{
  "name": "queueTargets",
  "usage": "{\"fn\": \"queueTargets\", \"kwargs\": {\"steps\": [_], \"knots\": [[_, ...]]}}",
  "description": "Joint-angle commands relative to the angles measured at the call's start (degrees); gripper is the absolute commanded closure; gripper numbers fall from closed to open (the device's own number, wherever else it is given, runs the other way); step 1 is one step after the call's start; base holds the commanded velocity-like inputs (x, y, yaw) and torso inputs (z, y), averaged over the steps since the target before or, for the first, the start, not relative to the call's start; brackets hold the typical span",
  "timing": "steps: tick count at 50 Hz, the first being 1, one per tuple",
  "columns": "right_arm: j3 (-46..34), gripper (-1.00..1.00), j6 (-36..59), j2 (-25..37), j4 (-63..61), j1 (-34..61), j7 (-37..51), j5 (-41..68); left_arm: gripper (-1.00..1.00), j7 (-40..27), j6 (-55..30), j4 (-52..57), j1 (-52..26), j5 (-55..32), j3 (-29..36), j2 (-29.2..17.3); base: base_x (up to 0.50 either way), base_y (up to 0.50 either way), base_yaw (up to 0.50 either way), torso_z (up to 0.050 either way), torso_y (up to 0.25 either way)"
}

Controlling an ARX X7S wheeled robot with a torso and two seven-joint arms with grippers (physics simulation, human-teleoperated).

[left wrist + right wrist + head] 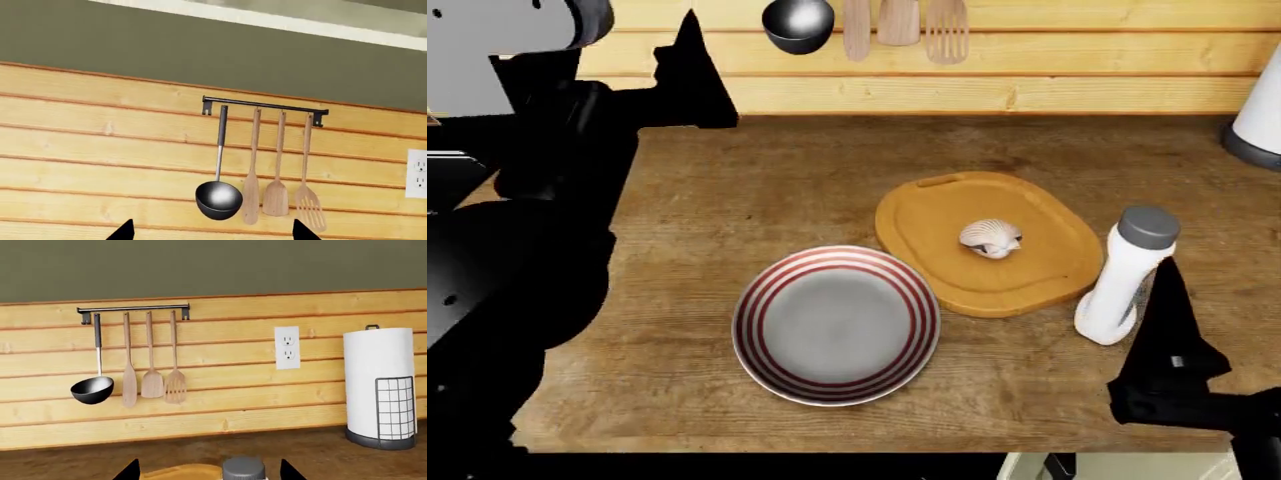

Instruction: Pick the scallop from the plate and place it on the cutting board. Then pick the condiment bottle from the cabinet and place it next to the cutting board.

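Scallop (992, 238) lies on the board (988, 243), right of the plate (835, 324), which holds nothing. Bottle (1125, 275) stands upright on the worktop (761, 190), just beside the board's right edge. Both placements look complete.

Risk: the right gripper (1169, 300) sits just near of the bottle, close to its top. The bottle is tall and slim, so a sideways or forward sweep of that arm would likely tip it onto the board or roll it off the spot. A straight retreat, away from the bottle, seems safest.

Right arm pose: low at the near right corner of the worktop, gripper pointing toward the far wall. In the right wrist view its two fingertips (127, 471) are spread, with the bottle's grey cap (243, 467) between them and untouched.

Left arm pose: raised at the far left, left gripper (687, 65) aimed at the wall with the hanging utensils (277, 170). Fingertips stand spread, holding nothing, well apart from all task items.
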Motion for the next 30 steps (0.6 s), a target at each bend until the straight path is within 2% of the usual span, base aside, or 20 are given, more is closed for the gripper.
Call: {"fn": "queueTargets", "kwargs": {"steps": [1,7,10,13,18,23,27,30], "knots": [[-1.4,-1.00,-4.4,9.6,-5.4,4.0,8.4,3.0,-1.00,-4.9,-4.0,21.2,10.2,-6.5,-5.3,-6.0,0.00,0.00,0.00,0.000,0.000],[-18.4,-1.00,-20.8,24.9,-5.5,10.6,21.6,-4.4,-1.00,-5.4,-0.9,26.4,16.4,-8.6,-9.9,-7.5,0.00,0.00,0.00,0.000,0.000],[-23.2,-1.00,-25.7,30.6,-5.5,11.1,26.7,-8.3,-1.00,-6.5,-0.5,29.5,17.9,-10.1,-11.7,-8.5,0.00,0.00,0.00,0.000,0.000],[-24.3,-1.00,-26.5,31.0,-5.5,10.2,28.2,-10.9,-1.00,-8.3,3.2,32.1,19.8,-9.9,-12.8,-10.3,0.00,0.00,0.00,0.000,0.000],[-25.5,-1.00,-27.4,31.0,-5.5,9.1,29.5,-15.0,-1.00,-15.1,20.4,32.2,23.3,-10.3,-7.1,-20.9,0.00,0.00,0.00,0.000,0.000],[-26.2,-1.00,-28.4,31.0,-5.5,8.5,32.0,-19.1,-1.00,-18.1,32.9,32.2,26.7,-11.4,-7.2,-26.1,0.00,0.00,0.00,0.000,0.000],[-26.6,-1.00,-29.6,31.0,-5.5,8.0,35.2,-23.1,-1.00,-20.8,43.8,32.2,28.6,-9.2,-3.0,-32.1,0.00,0.00,0.00,0.000,0.000],[-26.9,-1.00,-30.4,31.0,-5.5,7.8,36.9,-25.2,-1.00,-22.1,47.5,32.1,28.7,-8.1,-0.5,-34.5,0.00,0.00,0.00,0.000,0.000]]}}
